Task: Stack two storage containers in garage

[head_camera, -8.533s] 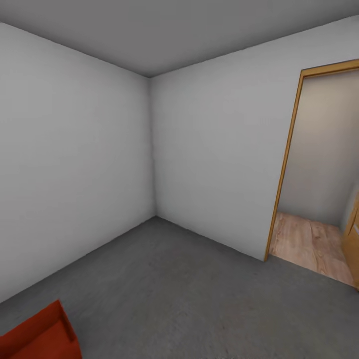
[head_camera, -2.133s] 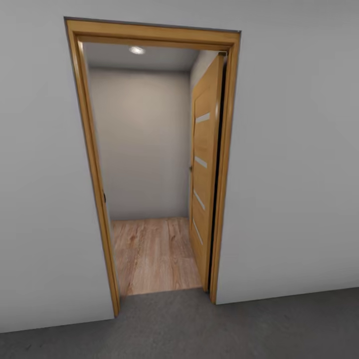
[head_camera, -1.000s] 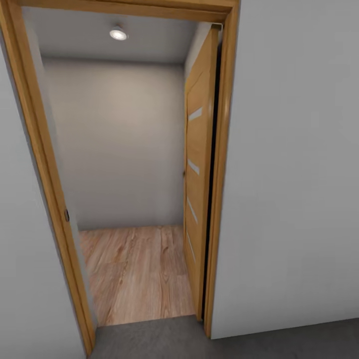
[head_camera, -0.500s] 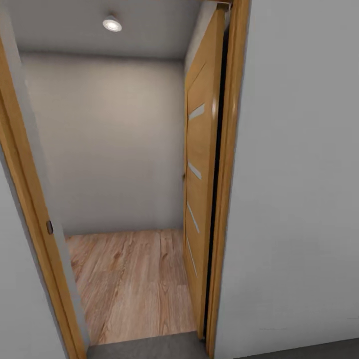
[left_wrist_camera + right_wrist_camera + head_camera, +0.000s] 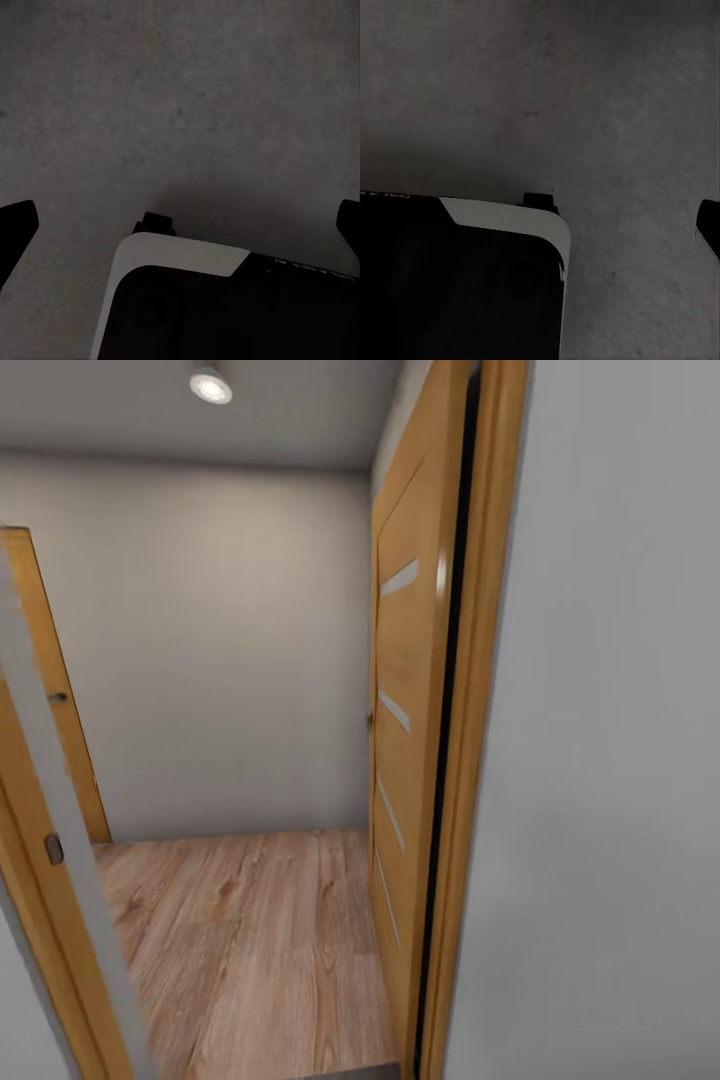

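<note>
The two storage containers are out of view. My left gripper (image 5: pixel 182 223) hangs open over the dark grey floor (image 5: pixel 187 97). Its two dark fingertips (image 5: pixel 15 229) sit far apart at the picture's edges, with nothing between them. One dark fingertip (image 5: pixel 709 229) of my right gripper (image 5: pixel 547 225) shows at the edge over the same floor (image 5: pixel 607 97). The other fingertip is hidden behind my black and white body (image 5: pixel 457 285). That gripper also looks open and empty.
In the head view I am at an open doorway. Its wooden frame (image 5: pixel 485 740) and the pale grey garage wall (image 5: pixel 630 760) are at the right, the open wooden door (image 5: pixel 405 710) just inside. The left jamb (image 5: pixel 45 880) is close. Light wood-plank flooring (image 5: pixel 260 950) leads to a grey wall (image 5: pixel 220 660).
The camera has turned away from the garage corner, where an orange-red container lay on the floor, and has advanced into the doorway. A second wooden door now shows at the left.
</note>
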